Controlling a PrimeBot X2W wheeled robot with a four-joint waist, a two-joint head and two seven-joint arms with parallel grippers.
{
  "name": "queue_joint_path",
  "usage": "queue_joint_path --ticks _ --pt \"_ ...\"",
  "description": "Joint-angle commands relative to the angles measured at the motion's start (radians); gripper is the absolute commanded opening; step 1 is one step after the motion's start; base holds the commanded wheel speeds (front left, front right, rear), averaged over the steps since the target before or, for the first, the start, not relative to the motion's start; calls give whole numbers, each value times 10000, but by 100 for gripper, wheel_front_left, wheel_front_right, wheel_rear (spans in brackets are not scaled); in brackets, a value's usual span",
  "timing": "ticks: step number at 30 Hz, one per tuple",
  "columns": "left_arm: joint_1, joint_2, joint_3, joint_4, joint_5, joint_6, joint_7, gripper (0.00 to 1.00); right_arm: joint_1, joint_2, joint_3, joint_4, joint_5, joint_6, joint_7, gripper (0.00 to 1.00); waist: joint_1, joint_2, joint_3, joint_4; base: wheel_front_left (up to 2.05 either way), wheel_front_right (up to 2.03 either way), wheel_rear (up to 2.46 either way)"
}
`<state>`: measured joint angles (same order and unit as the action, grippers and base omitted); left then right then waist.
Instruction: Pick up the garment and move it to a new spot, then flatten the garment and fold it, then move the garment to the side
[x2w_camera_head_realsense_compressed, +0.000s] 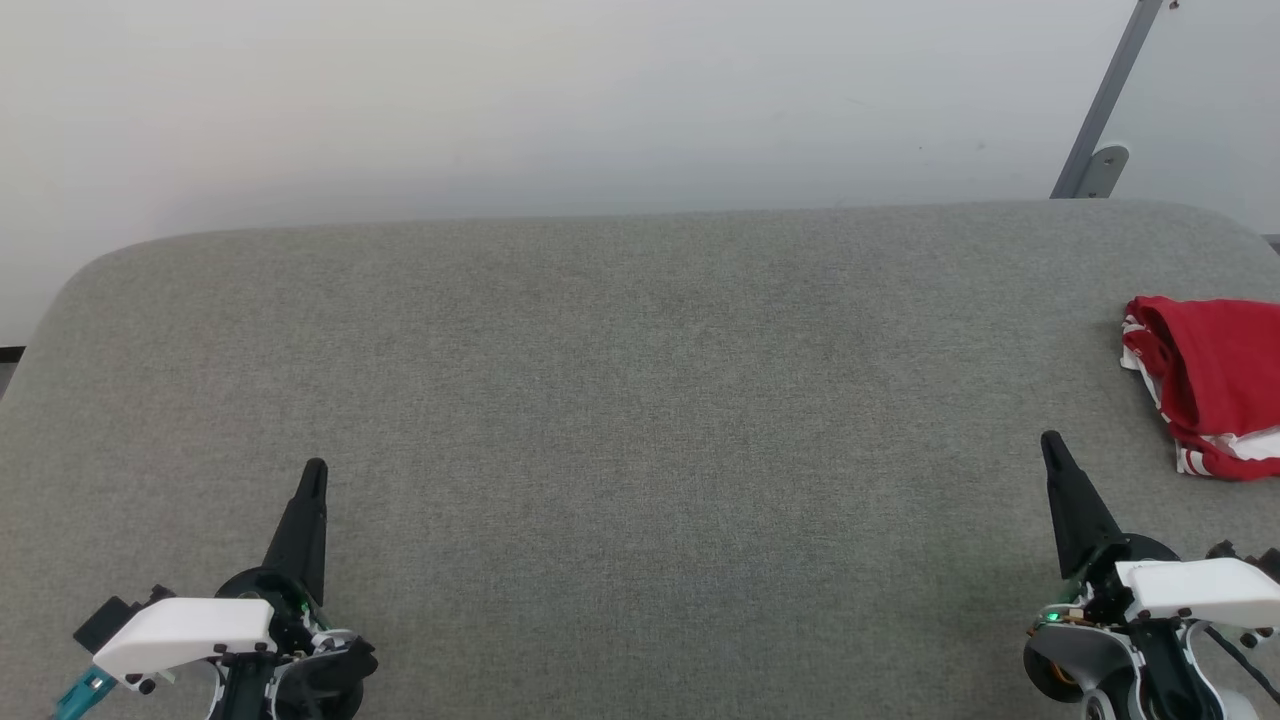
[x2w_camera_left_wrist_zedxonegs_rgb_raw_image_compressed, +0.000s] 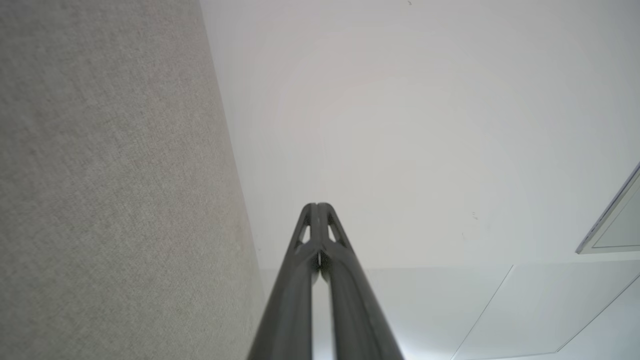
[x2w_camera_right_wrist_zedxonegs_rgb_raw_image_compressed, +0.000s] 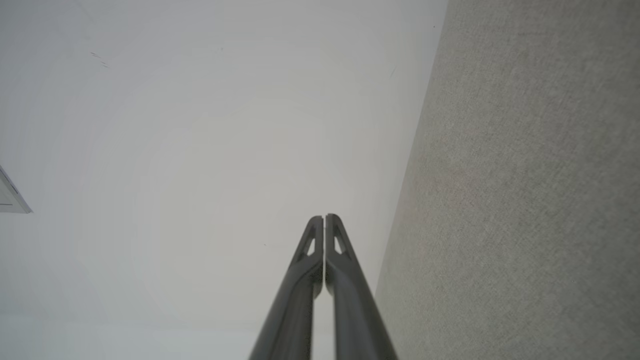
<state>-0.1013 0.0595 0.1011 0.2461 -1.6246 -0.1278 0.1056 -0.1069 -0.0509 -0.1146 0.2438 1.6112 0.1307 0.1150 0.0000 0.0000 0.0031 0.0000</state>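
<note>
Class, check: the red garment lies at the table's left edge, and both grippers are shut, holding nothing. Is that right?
No: the head view shows the garment at the right edge of the table. The left gripper and right gripper are shut, holding nothing.

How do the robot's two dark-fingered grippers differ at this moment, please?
The left gripper lies far from the folded red jersey garment with white striped trim; the right gripper is near it. The left gripper's wrist shows a teal part, the right gripper's a green light. Both are shut over the grey fabric table.
</note>
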Motion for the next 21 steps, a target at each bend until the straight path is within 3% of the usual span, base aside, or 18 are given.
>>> queue_joint_path --ticks 1,21 --pt "-137 -17 36 0 52 -53 25 0 -46 22 -6 29 20 0 28 0 0 0 0 0 0 0 0" --pt "-136 -40 65 1 70 -53 58 0 -47 22 -6 29 19 0 28 0 0 0 0 0 0 0 0"
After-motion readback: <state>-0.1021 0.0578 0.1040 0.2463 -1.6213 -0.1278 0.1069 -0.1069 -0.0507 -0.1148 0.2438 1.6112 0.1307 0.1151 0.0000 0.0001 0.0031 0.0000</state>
